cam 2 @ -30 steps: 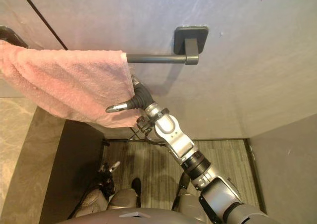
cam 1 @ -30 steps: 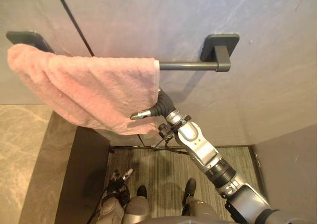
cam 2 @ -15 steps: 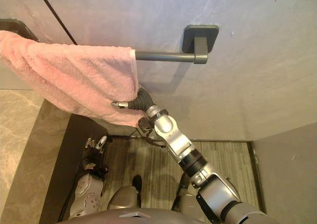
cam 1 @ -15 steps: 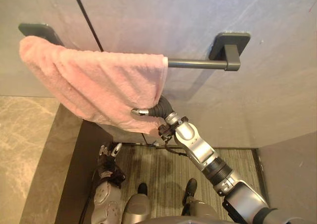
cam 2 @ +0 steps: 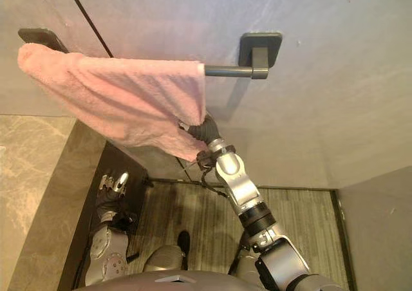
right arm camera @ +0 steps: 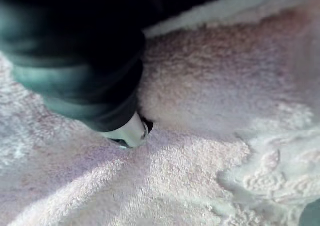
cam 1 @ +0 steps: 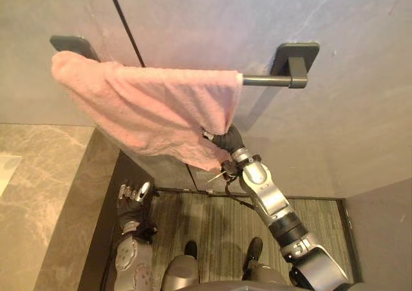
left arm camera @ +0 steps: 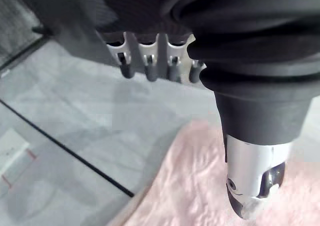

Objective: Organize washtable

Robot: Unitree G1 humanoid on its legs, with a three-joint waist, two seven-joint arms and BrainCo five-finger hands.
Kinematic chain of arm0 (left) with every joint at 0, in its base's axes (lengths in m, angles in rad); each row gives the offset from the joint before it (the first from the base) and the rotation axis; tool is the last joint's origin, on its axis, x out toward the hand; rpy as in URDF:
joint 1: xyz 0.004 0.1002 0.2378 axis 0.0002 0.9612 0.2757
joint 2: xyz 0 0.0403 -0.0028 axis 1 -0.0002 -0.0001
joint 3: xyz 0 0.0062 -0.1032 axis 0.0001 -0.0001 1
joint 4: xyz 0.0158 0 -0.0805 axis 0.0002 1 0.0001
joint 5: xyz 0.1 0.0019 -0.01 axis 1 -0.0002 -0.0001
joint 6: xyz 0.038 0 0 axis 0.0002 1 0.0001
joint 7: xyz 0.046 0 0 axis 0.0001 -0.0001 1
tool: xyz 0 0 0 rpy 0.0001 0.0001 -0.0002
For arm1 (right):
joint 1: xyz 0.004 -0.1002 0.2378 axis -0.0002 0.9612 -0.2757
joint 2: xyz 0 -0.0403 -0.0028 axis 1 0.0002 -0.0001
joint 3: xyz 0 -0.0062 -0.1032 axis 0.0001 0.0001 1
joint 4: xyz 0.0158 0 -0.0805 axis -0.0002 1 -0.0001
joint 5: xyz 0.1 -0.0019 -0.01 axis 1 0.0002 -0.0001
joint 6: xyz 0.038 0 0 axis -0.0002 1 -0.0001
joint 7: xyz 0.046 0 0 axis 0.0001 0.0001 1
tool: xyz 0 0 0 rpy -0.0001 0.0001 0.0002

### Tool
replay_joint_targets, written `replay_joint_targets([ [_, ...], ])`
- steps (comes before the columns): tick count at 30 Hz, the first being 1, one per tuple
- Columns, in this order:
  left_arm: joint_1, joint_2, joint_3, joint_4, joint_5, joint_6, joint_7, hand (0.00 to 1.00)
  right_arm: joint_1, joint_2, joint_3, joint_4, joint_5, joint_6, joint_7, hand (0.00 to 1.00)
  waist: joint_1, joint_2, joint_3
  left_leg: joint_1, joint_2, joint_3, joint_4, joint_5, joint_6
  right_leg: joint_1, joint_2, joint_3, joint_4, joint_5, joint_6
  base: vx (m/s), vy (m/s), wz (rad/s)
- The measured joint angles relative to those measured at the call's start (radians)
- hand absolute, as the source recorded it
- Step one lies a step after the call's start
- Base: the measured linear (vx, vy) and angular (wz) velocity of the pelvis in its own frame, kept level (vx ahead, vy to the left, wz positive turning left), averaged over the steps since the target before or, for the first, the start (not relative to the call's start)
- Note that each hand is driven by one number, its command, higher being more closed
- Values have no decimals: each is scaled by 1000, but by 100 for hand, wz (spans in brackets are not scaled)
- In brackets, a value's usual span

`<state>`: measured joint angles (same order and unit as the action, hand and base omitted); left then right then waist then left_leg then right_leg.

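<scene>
A pink towel (cam 1: 154, 111) hangs over a dark towel bar (cam 1: 264, 80) fixed to a grey wall (cam 1: 335, 123). It covers the bar from the left bracket (cam 1: 71, 44) to just short of the right bracket (cam 1: 295, 54), leaving a bare stretch of rod between. The cloth sags unevenly, its lower edge dropping to a bunched corner at the right. The robot's right hand (cam 1: 226, 140) reaches up to that corner and is pressed into the folds of the towel. The cloth hides the rest of the hand, but its fingers have closed and grip the towel. The right wrist view shows pink pile close around the hand on all sides. The left hand (cam 1: 132, 197) hangs low and well apart from the towel, beside the dark side panel (cam 1: 103, 233) below the marble tabletop (cam 1: 38, 194). Its fingers (left arm camera: 148, 70) are relaxed and hold nothing. Past them, the left wrist view takes in the grey wall and part of the pink towel. A striped floor (cam 1: 212, 217) lies below the bar, between the dark panel and the wall on the right.
</scene>
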<state>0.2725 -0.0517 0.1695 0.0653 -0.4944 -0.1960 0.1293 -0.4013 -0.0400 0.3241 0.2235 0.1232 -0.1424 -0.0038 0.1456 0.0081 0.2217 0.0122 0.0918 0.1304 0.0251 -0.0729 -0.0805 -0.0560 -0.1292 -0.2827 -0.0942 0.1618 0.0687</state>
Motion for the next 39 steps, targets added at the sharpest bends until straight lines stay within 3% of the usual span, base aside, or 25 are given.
replay_joint_targets([
  [6, 1, 0, 46, -60, 4, -3, 8, 0, 68, -3, -97, -40, -17, 0, -20, 100, -6, 1, -30, 0, 1, 1, -18, 14, -5, -10, 1, 0, -2, -2, -4, -6, -1, 0],
  [10, -8, 1, 89, -78, 15, -10, 18, 0, 89, -3, -141, -41, -27, 0, -41, 100, -27, 4, -58, 4, 0, 5, -18, 17, -5, -10, 2, 4, -2, 2, -1, 4, 2, -2],
  [17, -85, 18, 106, -144, 50, -14, 39, 0, 97, -26, -192, -73, -27, 0, -65, 100, -35, 8, -62, 13, 1, 24, -18, 16, -5, -12, 3, 22, -5, 3, -7, -7, 3, -8],
  [18, -118, 27, 105, -162, 56, -27, 41, 0, 98, -26, -204, -73, -27, 0, -66, 100, -46, 11, -64, 14, 1, 25, -18, 17, -5, -12, 3, 23, -5, 7, -11, 0, 0, 0],
  [24, -226, 82, 41, -161, 94, -34, 58, 0, 96, -27, -197, -73, -24, -1, -63, 100, -56, 21, -73, 32, 1, 55, -18, 16, -9, -15, 8, 52, -4, 21, -11, 30, 8, -14],
  [39, -227, 137, 6, -90, 87, -54, 61, 0, 91, -38, -91, -73, 16, -2, -16, 100, -53, 24, -106, 26, 1, 87, -16, 13, -12, -46, 13, 82, -6, 28, -18, -11, -2, -6],
])
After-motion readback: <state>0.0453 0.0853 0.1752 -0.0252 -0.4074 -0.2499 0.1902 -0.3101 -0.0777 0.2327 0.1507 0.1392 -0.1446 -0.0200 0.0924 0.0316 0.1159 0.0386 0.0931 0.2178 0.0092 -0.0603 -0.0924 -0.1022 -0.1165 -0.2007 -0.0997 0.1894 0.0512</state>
